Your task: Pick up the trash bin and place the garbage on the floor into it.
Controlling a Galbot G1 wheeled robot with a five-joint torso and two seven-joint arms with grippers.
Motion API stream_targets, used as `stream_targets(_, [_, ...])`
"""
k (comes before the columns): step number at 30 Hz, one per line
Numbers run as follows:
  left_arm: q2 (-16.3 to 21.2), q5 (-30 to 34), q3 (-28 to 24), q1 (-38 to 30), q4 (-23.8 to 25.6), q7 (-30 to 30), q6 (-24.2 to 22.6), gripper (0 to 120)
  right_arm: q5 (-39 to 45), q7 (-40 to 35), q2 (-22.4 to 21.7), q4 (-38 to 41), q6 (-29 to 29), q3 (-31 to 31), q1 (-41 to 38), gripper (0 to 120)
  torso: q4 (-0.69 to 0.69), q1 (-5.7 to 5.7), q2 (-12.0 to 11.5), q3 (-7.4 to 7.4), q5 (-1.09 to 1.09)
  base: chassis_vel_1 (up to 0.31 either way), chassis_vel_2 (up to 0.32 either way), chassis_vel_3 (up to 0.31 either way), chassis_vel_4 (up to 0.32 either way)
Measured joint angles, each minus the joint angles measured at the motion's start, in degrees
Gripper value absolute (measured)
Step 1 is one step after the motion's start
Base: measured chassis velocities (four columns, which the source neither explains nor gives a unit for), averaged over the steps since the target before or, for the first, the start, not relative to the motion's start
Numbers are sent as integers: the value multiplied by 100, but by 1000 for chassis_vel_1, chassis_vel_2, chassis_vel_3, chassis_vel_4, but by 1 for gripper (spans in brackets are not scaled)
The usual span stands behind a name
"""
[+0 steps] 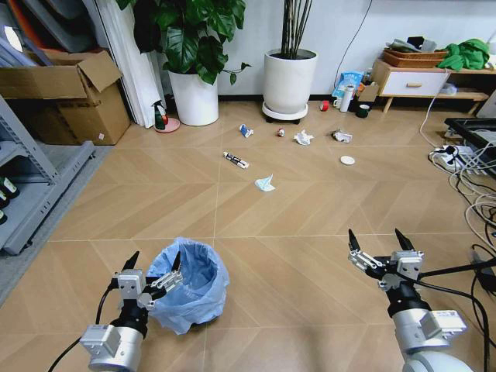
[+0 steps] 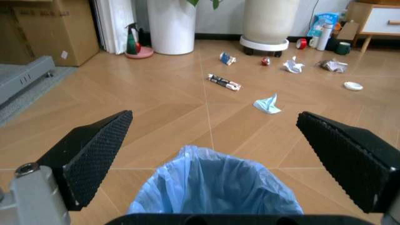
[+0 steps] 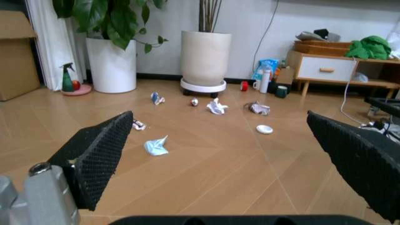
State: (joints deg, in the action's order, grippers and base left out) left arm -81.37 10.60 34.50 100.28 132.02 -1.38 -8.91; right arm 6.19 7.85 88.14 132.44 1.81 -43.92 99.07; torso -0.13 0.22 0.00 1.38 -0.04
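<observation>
The trash bin (image 1: 191, 284), small and lined with a crinkly light-blue bag, stands on the wooden floor at the near left. My left gripper (image 1: 155, 262) hangs open at its near-left rim; in the left wrist view the bin (image 2: 216, 187) sits just ahead, between the spread fingers. My right gripper (image 1: 376, 236) is open over bare floor at the near right. The garbage lies farther off: a pale blue tissue (image 1: 265, 184), a dark tube-like wrapper (image 1: 235, 160), a white lid (image 1: 347, 160), paper wads (image 1: 303, 138), a blue-white wrapper (image 1: 246, 130) and a red-white bit (image 1: 280, 132).
Two white plant pots (image 1: 290, 80) stand at the back wall. A cardboard box (image 1: 77, 97) and a grey shelf (image 1: 31, 194) line the left side. Cables and a power strip (image 1: 457, 159) crowd the right edge, near a low wooden cabinet (image 1: 415, 81).
</observation>
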Motion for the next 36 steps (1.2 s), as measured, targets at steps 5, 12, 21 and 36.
stream_targets(5, [161, 131, -1, -308, -164, 59, -209, 100, 0, 19, -39, -32, 35, 14, -36, 100, -1, 0, 0, 0, 0, 0, 0, 0, 0])
stream_targets(12, [782, 788, -109, -874, -601, 395, -790, 100, 8, 21, -146, -96, 166, 39, -166, 100, -1, 0, 0, 0, 0, 0, 0, 0, 0])
stream_targets(21, [1677, 1820, -107, -1313, -1071, 813, -1824, 100, 51, 11, -308, -208, 279, 112, -282, 100, 1, 1, 0, 0, -3, 0, 0, 0, 0])
stream_targets(36, [2532, 3171, -648, -2209, -1987, 1314, -2856, 100, 49, 19, -199, -394, 165, 68, -215, 100, 0, 1, 0, 0, -1, 0, 0, 0, 0])
